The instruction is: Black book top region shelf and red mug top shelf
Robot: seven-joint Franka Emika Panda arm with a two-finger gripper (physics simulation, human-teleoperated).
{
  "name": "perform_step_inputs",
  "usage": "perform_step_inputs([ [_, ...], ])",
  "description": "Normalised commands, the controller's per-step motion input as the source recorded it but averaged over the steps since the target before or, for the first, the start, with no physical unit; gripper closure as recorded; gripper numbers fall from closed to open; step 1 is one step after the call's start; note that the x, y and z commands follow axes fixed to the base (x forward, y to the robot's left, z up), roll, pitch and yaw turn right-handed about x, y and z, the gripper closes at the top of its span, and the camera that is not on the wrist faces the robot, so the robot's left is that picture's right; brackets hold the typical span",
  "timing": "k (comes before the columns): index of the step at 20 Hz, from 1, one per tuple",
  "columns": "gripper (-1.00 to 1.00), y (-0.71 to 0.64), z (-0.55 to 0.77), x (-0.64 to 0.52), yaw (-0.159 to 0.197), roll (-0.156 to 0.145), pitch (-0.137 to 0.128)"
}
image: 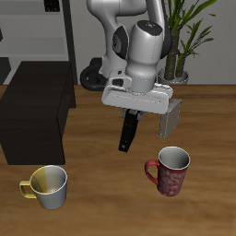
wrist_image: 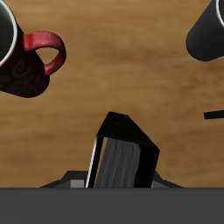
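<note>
My gripper [image: 132,112] is shut on the black book [image: 128,132], which hangs tilted in the air above the middle of the table. The wrist view shows the black book [wrist_image: 123,158] close up, its pale page edges visible; it hides my fingertips. The red mug [image: 170,171] stands upright near the table's front edge, below and beside the gripper, its handle turned toward the table's middle. The red mug [wrist_image: 24,59] also shows in the wrist view. The low black-brown shelf [image: 37,109] sits off to the side, well apart from the gripper, with nothing on its flat top.
A yellow-and-white mug [image: 48,185] stands near the front edge, in front of the shelf; its dark body [wrist_image: 211,31] shows in the wrist view. A grey book [image: 171,119] stands upright just behind the gripper. A potted plant [image: 184,37] is at the back.
</note>
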Motion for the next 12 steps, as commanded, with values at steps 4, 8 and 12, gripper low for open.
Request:
perform_step_inputs([
  [4, 1.0, -0.14, 0.16, -0.06, 0.012, 0.188, -0.105],
  [8, 1.0, -0.18, 0.12, -0.13, -0.051, -0.113, -0.025],
  [12, 1.0, -0.14, 0.03, 0.01, 0.103, -0.201, 0.038],
])
